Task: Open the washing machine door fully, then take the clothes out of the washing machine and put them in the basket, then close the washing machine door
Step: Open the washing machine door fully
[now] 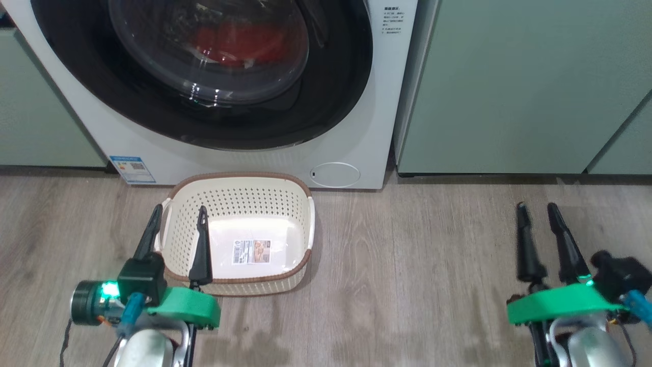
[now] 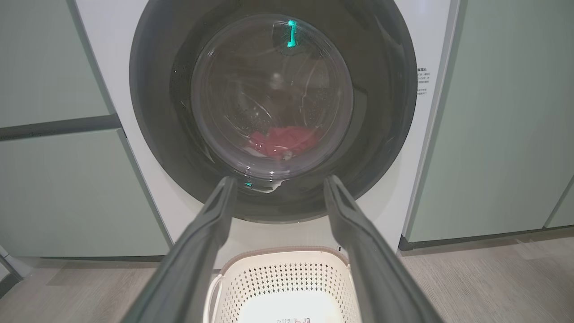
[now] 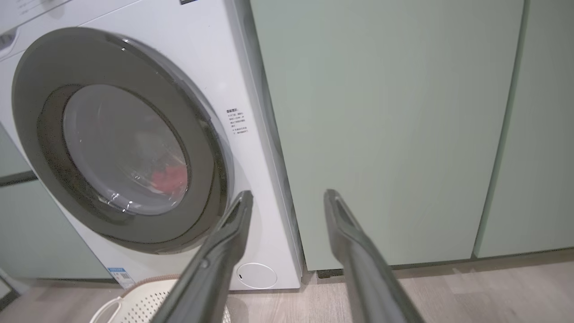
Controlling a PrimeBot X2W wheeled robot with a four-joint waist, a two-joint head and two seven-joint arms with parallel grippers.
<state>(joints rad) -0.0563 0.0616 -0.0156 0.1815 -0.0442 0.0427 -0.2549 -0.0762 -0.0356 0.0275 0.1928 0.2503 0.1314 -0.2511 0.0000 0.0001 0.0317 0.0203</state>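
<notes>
The white washing machine (image 1: 356,127) fills the upper left of the head view. Its round black-rimmed door (image 1: 336,81) lies against the front, a narrow gap along its right edge in the right wrist view. Red clothes (image 1: 237,43) show through the glass bowl (image 2: 271,96), low in the drum. The cream basket (image 1: 239,201) stands on the floor just before the machine, holding just its printed label. My left gripper (image 1: 178,216) hovers open over the basket's left side. My right gripper (image 1: 536,210) is open above bare floor, far right of the basket, before the green cabinet.
Pale green cabinets (image 1: 509,86) flank the machine on both sides. A small round white flap (image 1: 335,174) sits low on the machine's front right, a blue label (image 1: 131,169) at its lower left. Wood-look floor (image 1: 407,265) stretches between basket and right gripper.
</notes>
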